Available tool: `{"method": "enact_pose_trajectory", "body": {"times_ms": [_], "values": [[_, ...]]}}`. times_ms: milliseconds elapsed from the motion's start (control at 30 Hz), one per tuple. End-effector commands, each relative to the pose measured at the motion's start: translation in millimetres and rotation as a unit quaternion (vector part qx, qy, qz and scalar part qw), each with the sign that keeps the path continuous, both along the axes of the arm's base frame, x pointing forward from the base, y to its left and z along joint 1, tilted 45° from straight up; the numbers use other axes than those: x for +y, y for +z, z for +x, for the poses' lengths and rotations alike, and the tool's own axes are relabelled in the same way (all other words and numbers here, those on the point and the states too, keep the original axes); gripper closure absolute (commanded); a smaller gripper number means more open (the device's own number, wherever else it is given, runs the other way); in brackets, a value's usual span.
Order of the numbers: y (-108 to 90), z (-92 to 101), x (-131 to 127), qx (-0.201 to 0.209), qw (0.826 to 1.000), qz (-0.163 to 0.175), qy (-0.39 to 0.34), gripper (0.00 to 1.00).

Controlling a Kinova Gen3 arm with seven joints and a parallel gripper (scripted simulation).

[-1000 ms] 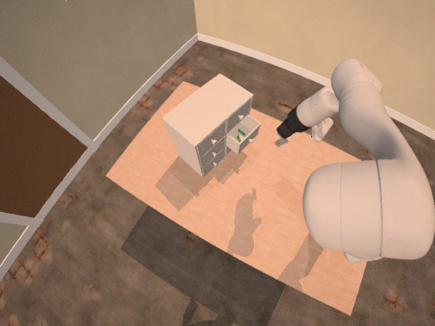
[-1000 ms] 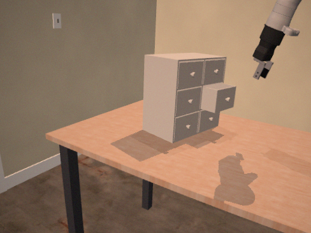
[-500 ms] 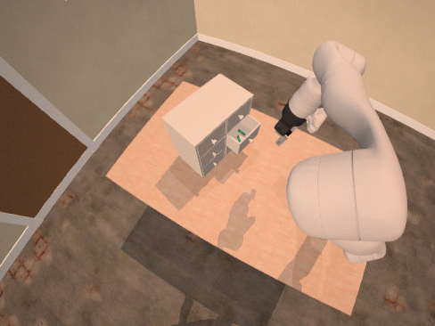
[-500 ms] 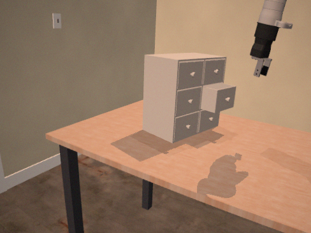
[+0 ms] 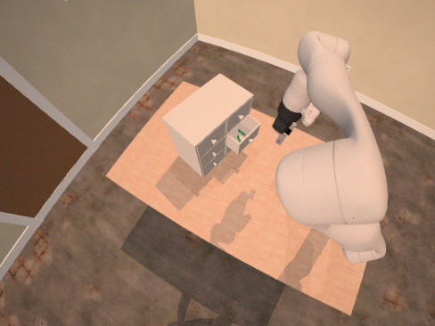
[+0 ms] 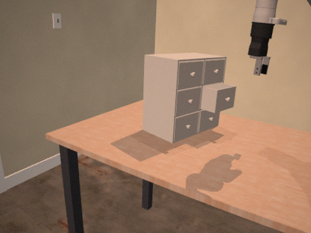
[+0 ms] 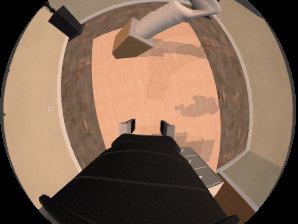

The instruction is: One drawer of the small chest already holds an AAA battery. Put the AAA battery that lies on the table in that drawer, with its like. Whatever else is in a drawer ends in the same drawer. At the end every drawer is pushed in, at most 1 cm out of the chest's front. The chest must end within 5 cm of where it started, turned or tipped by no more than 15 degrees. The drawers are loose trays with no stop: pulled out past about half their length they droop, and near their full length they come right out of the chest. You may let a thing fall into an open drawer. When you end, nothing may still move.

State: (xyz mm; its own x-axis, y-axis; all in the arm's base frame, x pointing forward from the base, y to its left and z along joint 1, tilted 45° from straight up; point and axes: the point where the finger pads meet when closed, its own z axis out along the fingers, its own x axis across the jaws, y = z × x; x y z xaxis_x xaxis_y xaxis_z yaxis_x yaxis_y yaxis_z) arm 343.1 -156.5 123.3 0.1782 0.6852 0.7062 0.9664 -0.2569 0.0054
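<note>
Two green batteries [image 5: 240,134], small, lying in the one pulled-out drawer [image 5: 250,129] [image 6: 220,97]; close to each other, at differing angles, not stacked as far as the top view shows. Which came from the table: cannot tell.

Drawer is the middle one of the right-hand column seen from the front; its knob faces out, toward the fingers' side. It lies lower than the fingertips and off to one side of them, well apart.

Gripper [image 5: 285,134] [image 6: 260,70] [image 7: 147,124]: fingers wide, nothing between them, pointing down above the table [image 5: 267,232] [image 6: 127,165] [image 7: 130,85], touching nothing.

Chest [image 5: 207,107] [image 6: 160,95] [image 7: 216,187] upright on the table, beyond the open drawer from the fingers. Its other five drawers sit pushed in. Chest top is higher than the fingertips' drawer-side neighbour, the open tray.

My gripper [image 5: 285,135] [image 6: 260,66] [image 7: 147,124] now pointing more steeply down, swung from its earlier slant, my arm [image 5: 332,98] [image 6: 265,11] shifted toward the chest's side in the top view, its shadow [image 5: 233,218] [image 6: 216,175] [image 7: 199,106] on the tabletop reshaped
</note>
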Motion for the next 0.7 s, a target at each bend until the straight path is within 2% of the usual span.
{"method": "enact_pose_trajectory", "body": {"times_ms": [0, 667], "values": [[-1.0, 1.7, -1.2, 0.004, 1.0, 0.0, 0.006, 0.0], [0.1, 1.4, -2.2, 0.015, 1.0, 0.003, 0.017, 0.0]]}}
